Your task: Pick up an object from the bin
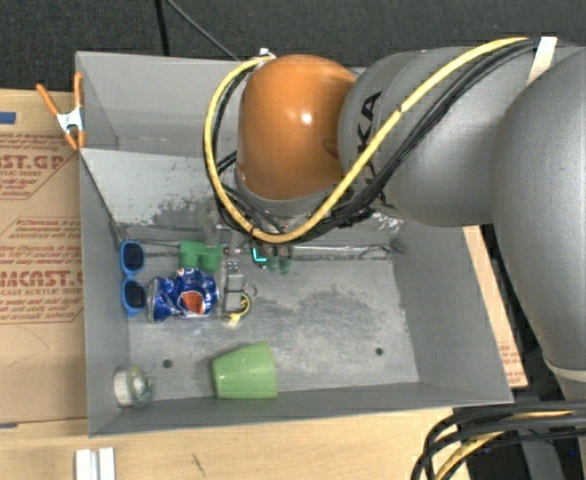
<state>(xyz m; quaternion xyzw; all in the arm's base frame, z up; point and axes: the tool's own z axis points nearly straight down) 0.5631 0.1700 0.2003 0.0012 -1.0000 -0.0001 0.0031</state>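
While the gripper hangs low beside it, the crushed can, blue, red and white, lies on the floor of the bin near the left wall, about midway along it. The gripper's tip stands just off the can's right end, touching it or nearly so. Whether the gripper is wide, narrow or closed on anything I cannot tell, because the orange cover and the cables hide most of it.

The can looks like the likeliest pick. To take it well, the gripper would need to shift left until it is centred over the can's body, then close across the narrow, crumpled width and not the length. Dented metal may slip or tip, so a low, square grip seems wise.

Just left of the can, against the wall, lie blue glasses. A green block sits just beyond the can toward the back wall. Both are close enough to be nudged. A green cup lies on its side near the front wall. A small clear round thing rests in the front left corner, well apart.
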